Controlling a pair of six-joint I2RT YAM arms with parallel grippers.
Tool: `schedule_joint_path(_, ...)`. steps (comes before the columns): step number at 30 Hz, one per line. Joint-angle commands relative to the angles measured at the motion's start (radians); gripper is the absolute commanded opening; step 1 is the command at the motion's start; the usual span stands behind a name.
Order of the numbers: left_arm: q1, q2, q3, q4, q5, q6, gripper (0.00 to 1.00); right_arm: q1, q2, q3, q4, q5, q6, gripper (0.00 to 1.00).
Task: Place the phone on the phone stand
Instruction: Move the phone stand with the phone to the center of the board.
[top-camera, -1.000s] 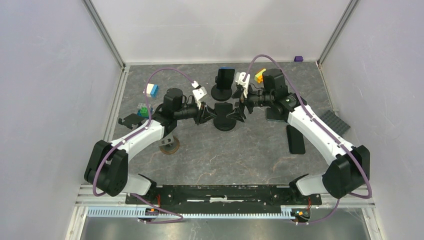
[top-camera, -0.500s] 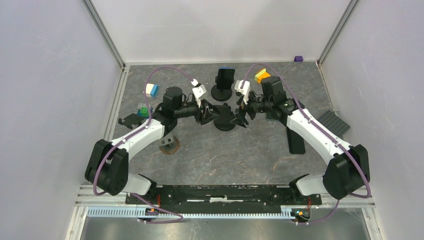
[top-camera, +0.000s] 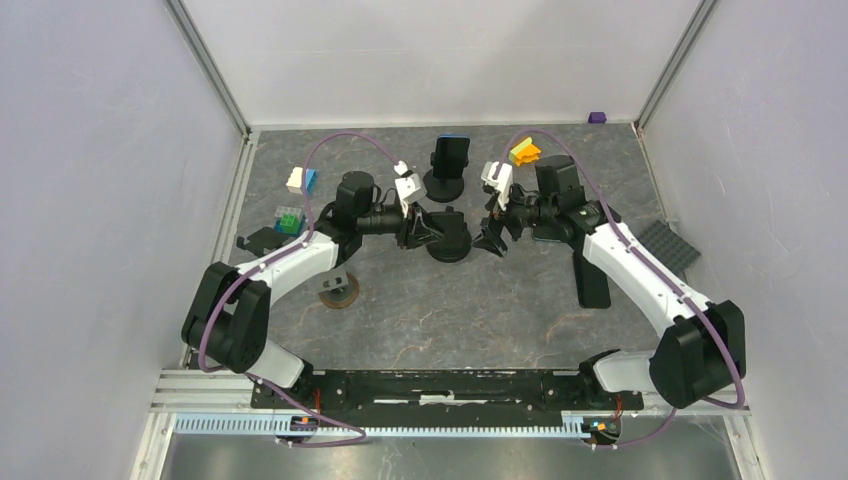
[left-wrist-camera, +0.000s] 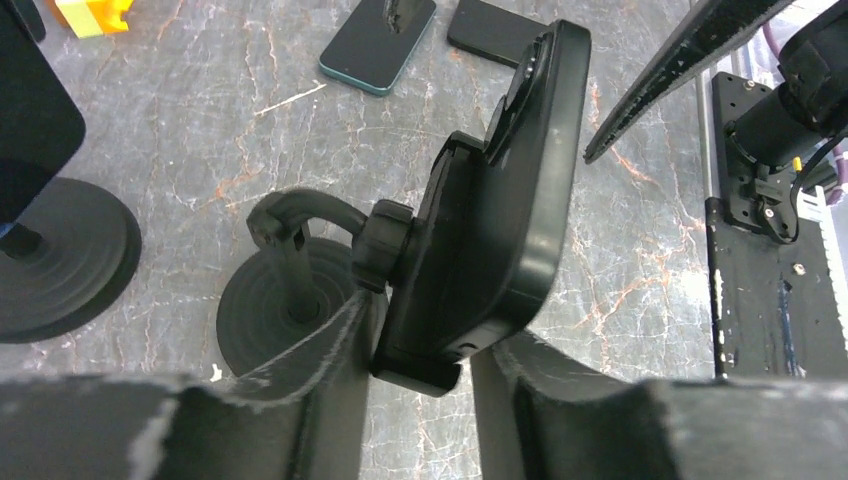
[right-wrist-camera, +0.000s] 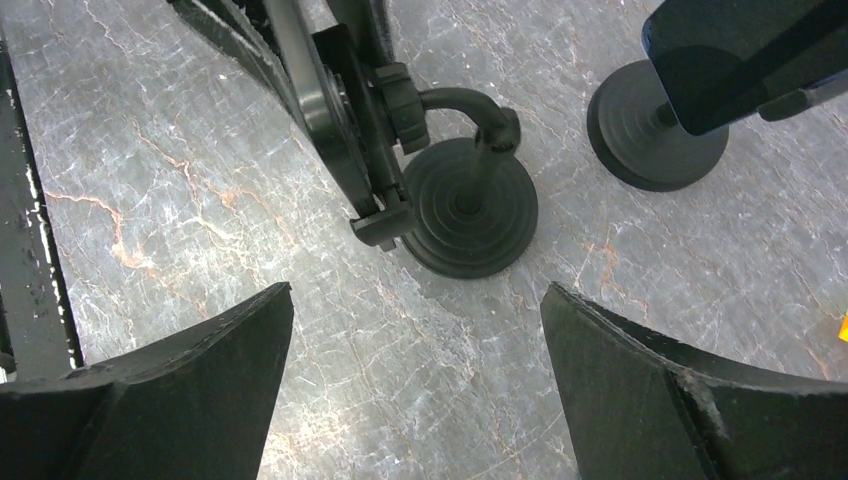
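The black phone stand (top-camera: 448, 241) stands mid-table on a round base (left-wrist-camera: 288, 318). My left gripper (top-camera: 418, 228) is shut on the lower end of its cradle (left-wrist-camera: 490, 215), one finger on each side; the cradle holds no phone. My right gripper (top-camera: 492, 238) is open and empty, a little right of the stand (right-wrist-camera: 468, 205), apart from it. A teal-edged phone (left-wrist-camera: 378, 45) lies flat on the table beyond the stand. A black phone (top-camera: 592, 278) lies flat at the right.
A second stand (top-camera: 446, 183) behind the first one carries a phone (top-camera: 449, 153). Small blocks lie at the back: yellow-orange (top-camera: 521, 152), white-blue (top-camera: 300, 180), green (top-camera: 288, 218), purple (top-camera: 597, 117). A grey plate (top-camera: 668, 245) lies at the right. A round disc (top-camera: 338, 290) is under the left arm.
My right gripper has drawn back to the right, away from the stand, and stands open. My left gripper has kept its hold on the cradle and shifted slightly right.
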Motion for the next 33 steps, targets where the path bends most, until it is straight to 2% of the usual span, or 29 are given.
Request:
schedule_joint_path(1,-0.004,0.001,0.035,0.066,0.052,0.032,0.36,-0.020,-0.042,-0.014,-0.004,-0.002,-0.013,0.98)
schedule_joint_path(6,-0.002,-0.012,0.033,0.080,0.038,0.012,0.13,-0.034,-0.052,-0.018,-0.006,-0.008,-0.012,0.98)
schedule_joint_path(10,0.012,-0.049,0.026,0.077,0.002,0.016,0.02,-0.039,-0.057,-0.018,-0.010,-0.011,-0.013,0.98)
schedule_joint_path(20,0.126,-0.166,0.062,-0.125,-0.059,0.154,0.02,-0.049,-0.051,-0.014,-0.014,-0.023,-0.021,0.98)
schedule_joint_path(24,0.200,-0.184,0.061,-0.117,-0.073,0.168,0.02,-0.052,-0.036,-0.010,-0.008,-0.037,-0.022,0.98)
schedule_joint_path(28,0.279,-0.147,0.058,-0.025,-0.035,0.131,0.02,-0.054,-0.021,-0.004,-0.002,-0.049,-0.015,0.98)
schedule_joint_path(33,0.311,-0.082,0.081,0.047,-0.018,0.134,0.02,-0.055,-0.012,-0.003,0.004,-0.053,-0.013,0.98)
